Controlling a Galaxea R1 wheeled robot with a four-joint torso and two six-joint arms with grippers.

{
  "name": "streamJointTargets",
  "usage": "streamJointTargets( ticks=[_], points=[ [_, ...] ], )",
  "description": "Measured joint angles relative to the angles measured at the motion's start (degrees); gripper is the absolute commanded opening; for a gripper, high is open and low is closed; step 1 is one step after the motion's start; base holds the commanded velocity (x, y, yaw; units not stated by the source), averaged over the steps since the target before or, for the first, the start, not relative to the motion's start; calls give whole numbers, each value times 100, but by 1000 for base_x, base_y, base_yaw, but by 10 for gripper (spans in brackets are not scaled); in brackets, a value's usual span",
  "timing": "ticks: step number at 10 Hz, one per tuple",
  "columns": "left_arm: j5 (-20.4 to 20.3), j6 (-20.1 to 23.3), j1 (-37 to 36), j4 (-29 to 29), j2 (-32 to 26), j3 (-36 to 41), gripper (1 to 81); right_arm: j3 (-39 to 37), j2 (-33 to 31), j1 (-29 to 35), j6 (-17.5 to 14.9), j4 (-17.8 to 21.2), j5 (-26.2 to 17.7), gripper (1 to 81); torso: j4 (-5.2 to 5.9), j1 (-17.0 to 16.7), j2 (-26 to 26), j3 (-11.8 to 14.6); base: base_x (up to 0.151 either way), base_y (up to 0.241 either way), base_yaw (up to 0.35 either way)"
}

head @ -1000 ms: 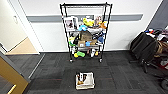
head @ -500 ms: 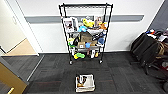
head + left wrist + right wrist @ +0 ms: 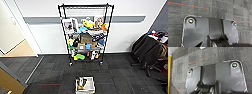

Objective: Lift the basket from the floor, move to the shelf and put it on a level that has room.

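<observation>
The basket [image 3: 85,85], cream with a few small items inside, stands on the dark grey carpet floor [image 3: 117,75] at the near middle of the head view. Behind it, against the white wall, stands the shelf [image 3: 108,37], a tall black wire rack on castors. Its lower tiers are crowded with toys and boxes. Its top level [image 3: 85,7] is a bare wire grid. Both wrist views look down on striped carpet [image 3: 183,11] [image 3: 180,65] past my own dark plates.
A dark office chair draped with clothing [image 3: 147,51] stands to the right beside a cluttered desk. On the left an open doorway shows tan wooden flooring [image 3: 21,48]. A yellow-brown panel [image 3: 8,83] juts in at the near left. Thin red lines [image 3: 193,6] cross the carpet.
The whole head picture has shifted: the rack looks slightly larger and the basket sits lower, so the camera has moved forward. The things themselves have not moved.
</observation>
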Motion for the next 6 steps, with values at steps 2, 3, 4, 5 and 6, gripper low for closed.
streamJointTargets(
  ticks=[2, 3, 4, 5, 6],
  points=[
    [4, 0, 17, -2, 0, 0, 811, -6, 0, -28, 0, 2, -6, 811, 0, 0, 0, 0, 112, 0, 0],
    [2, 0, 16, 0, 2, 0, 811, -9, 0, -26, 2, 5, -2, 811, 0, 0, 0, 0, 112, 0, 0],
    [0, 0, 16, 0, 2, 0, 811, -23, 0, -28, 4, 7, -2, 811, 0, 0, 0, 0, 112, 0, 0],
    [2, 0, 16, 0, 0, 0, 811, -41, 0, -30, 4, 9, -2, 811, 0, 0, 0, 0, 112, 0, 0],
    [2, 0, 16, 0, 2, 0, 811, -41, 0, -28, 4, 9, 0, 811, 0, 0, 0, 0, 112, 0, 0]
  ],
)
